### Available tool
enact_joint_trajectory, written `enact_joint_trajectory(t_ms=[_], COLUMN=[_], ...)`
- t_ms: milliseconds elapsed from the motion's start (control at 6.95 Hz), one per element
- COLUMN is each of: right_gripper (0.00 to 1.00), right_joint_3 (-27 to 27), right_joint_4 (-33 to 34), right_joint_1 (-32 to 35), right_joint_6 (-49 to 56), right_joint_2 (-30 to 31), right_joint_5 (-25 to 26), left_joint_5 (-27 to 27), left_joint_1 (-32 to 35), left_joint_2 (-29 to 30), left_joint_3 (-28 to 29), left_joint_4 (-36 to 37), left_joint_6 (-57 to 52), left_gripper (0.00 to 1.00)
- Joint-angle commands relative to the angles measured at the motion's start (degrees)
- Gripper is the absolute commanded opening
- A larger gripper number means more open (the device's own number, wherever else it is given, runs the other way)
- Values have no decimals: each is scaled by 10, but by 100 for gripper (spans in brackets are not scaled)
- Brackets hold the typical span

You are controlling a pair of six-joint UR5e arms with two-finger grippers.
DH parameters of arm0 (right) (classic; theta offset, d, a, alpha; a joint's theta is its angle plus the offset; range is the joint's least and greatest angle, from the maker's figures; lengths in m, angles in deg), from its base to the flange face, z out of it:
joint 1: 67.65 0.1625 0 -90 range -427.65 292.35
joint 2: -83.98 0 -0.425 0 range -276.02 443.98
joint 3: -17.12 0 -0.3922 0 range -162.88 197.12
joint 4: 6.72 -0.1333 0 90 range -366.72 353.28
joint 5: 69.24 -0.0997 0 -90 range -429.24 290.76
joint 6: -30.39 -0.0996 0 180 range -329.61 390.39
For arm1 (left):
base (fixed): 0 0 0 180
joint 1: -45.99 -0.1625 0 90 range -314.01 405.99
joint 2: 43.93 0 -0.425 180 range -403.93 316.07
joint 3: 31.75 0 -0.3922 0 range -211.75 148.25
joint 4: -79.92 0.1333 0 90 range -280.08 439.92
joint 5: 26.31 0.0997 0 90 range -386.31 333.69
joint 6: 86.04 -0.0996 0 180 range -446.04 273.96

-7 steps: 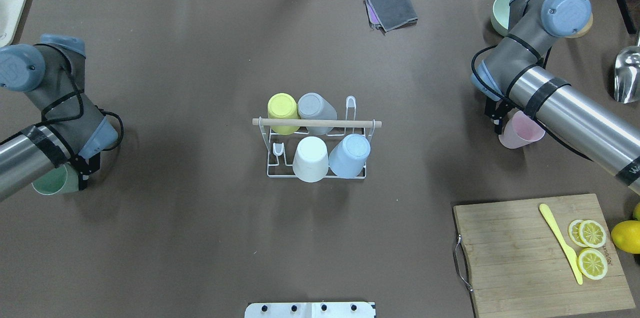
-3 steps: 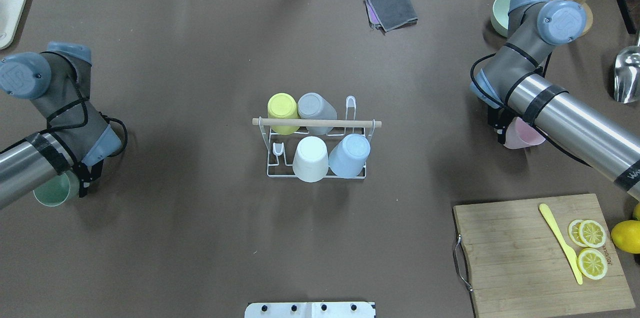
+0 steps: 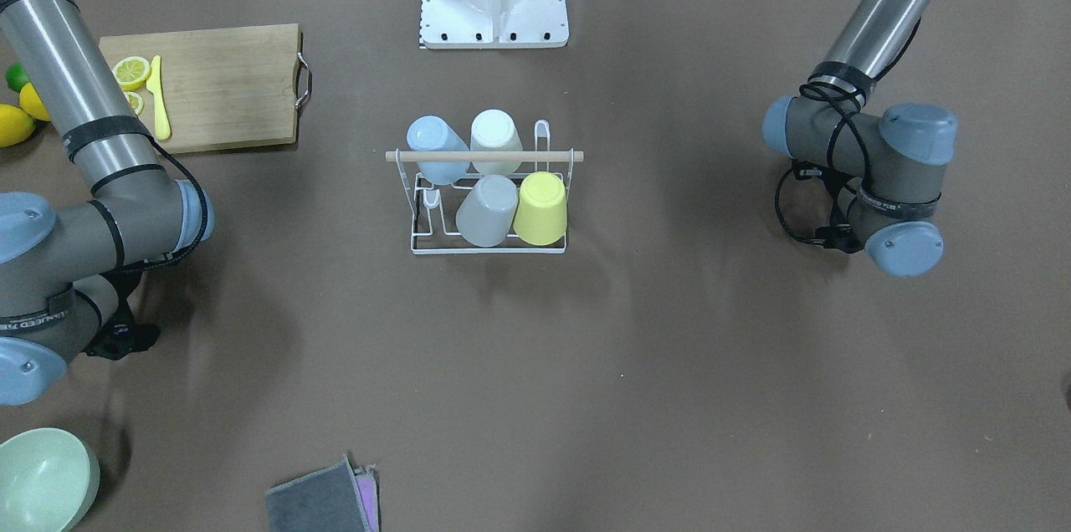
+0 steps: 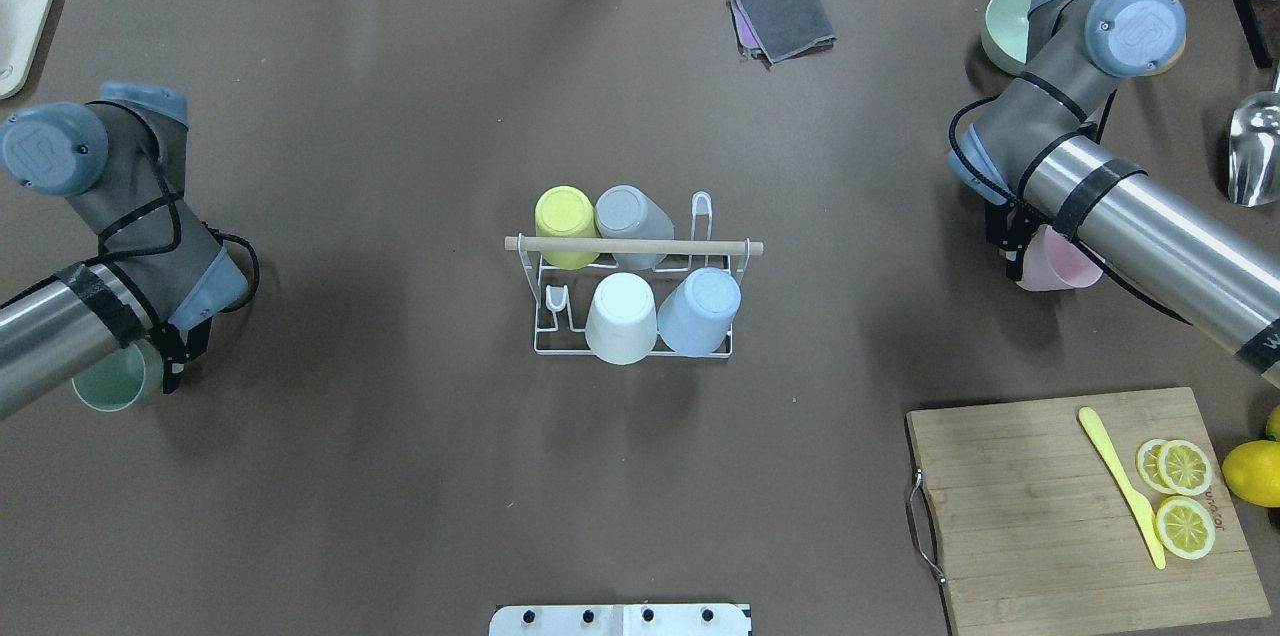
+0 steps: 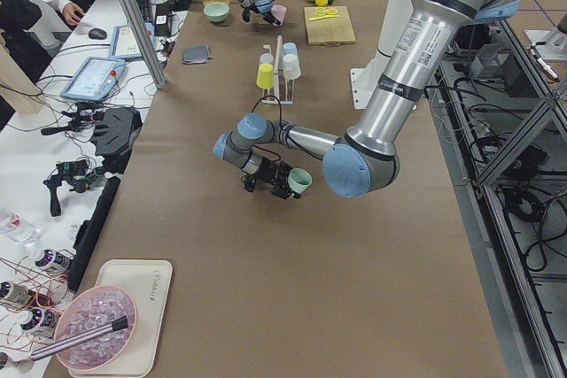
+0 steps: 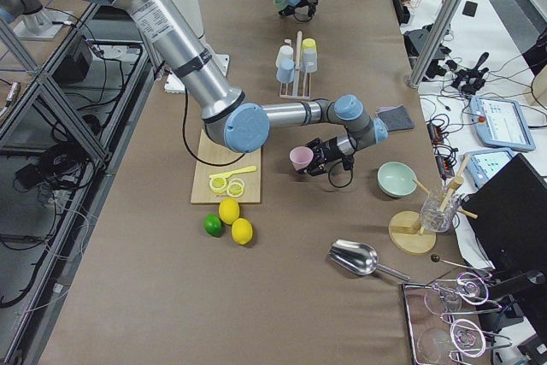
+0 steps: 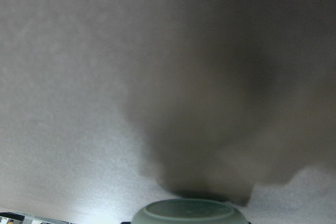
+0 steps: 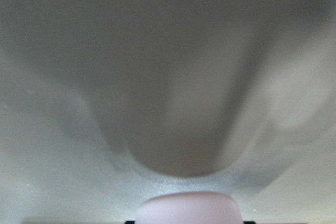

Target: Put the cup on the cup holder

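The cup holder, a white wire rack with a wooden dowel, stands at the table's middle and also shows in the front view. It carries a yellow cup, a grey cup, a white cup and a blue cup, all upside down. Two pegs are bare. My left gripper is shut on a green cup far left of the rack, tilted on its side above the table. My right gripper is shut on a pink cup far right of the rack.
A wooden cutting board with lemon slices and a yellow knife lies front right, a lemon beside it. A green bowl, a metal scoop and a grey cloth lie at the back.
Both wrists have turned a little and carried the green cup slightly toward the near edge and the pink cup slightly to the right. The rack and its cups have not moved.
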Motion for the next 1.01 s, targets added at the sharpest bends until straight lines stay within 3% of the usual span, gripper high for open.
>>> enact_joint_trajectory(t_ms=[0, 144, 288, 576, 864], right_gripper=[35, 35, 35, 35, 31], right_joint_3=[-49, -77, -103, -103, -102], right_joint_4=[-4, -16, -93, -271, -372], right_joint_1=[24, 36, 51, 60, 85], right_joint_6=[0, 3, 12, 6, 9], right_joint_2=[-2, 3, 22, 70, 81], right_joint_5=[-10, -37, -68, -177, -277], left_joint_5=[-3, -17, -20, -88, -102], left_joint_1=[36, 73, 99, 123, 186], left_joint_2=[14, 22, 22, 17, 36], left_joint_3=[-6, -19, -37, -50, -53], left_joint_4=[2, 8, 16, -9, -75], left_joint_6=[-1, -3, -3, -3, 38], left_gripper=[0, 0, 0, 0, 0])
